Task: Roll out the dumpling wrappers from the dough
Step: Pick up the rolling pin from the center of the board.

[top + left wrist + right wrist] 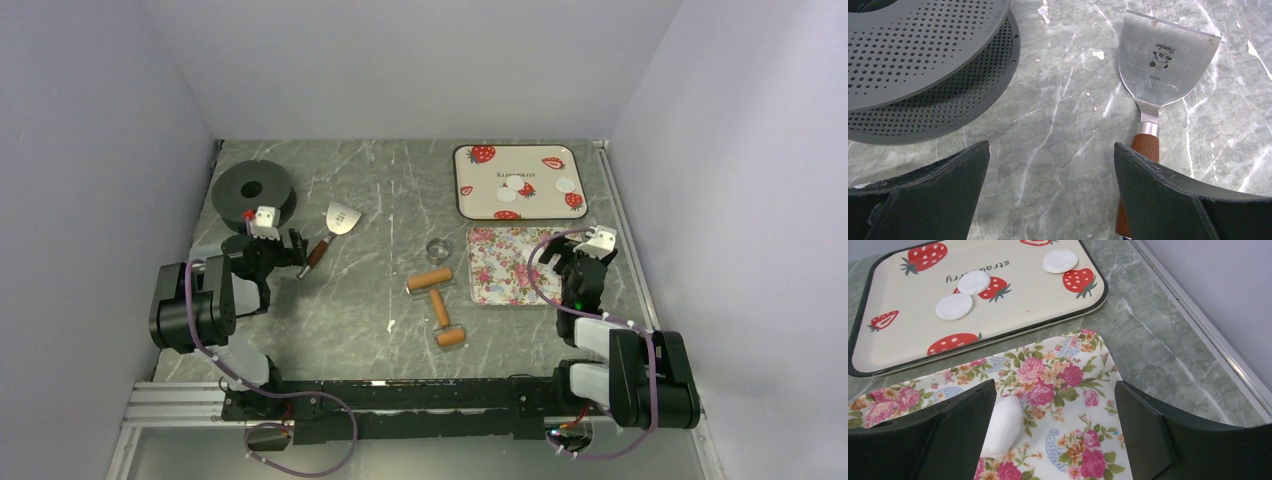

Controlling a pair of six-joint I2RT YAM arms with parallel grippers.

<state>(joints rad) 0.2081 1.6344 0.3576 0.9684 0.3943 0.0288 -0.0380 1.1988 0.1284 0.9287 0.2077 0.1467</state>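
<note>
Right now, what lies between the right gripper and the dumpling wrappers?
Right wrist view: from right gripper to dumpling wrappers, floral mat, a bare table strip, then the strawberry tray rim.

"Where do the dumpling wrappers (953,306) lie?"

"On the far tray (478,200), at the table's (380,190) far right. Two sit close together near its middle, and a third lies apart to their right."

"And before that tray?"

"The near tray (500,285), with a dough lump (1002,425) on it. The ring cutter (438,247) is just left of it, and two rolling pins (430,279) lie before the cutter."

"Far left?"

"Stacked perforated discs (252,190), with the scraper (338,225) to their right."
</note>
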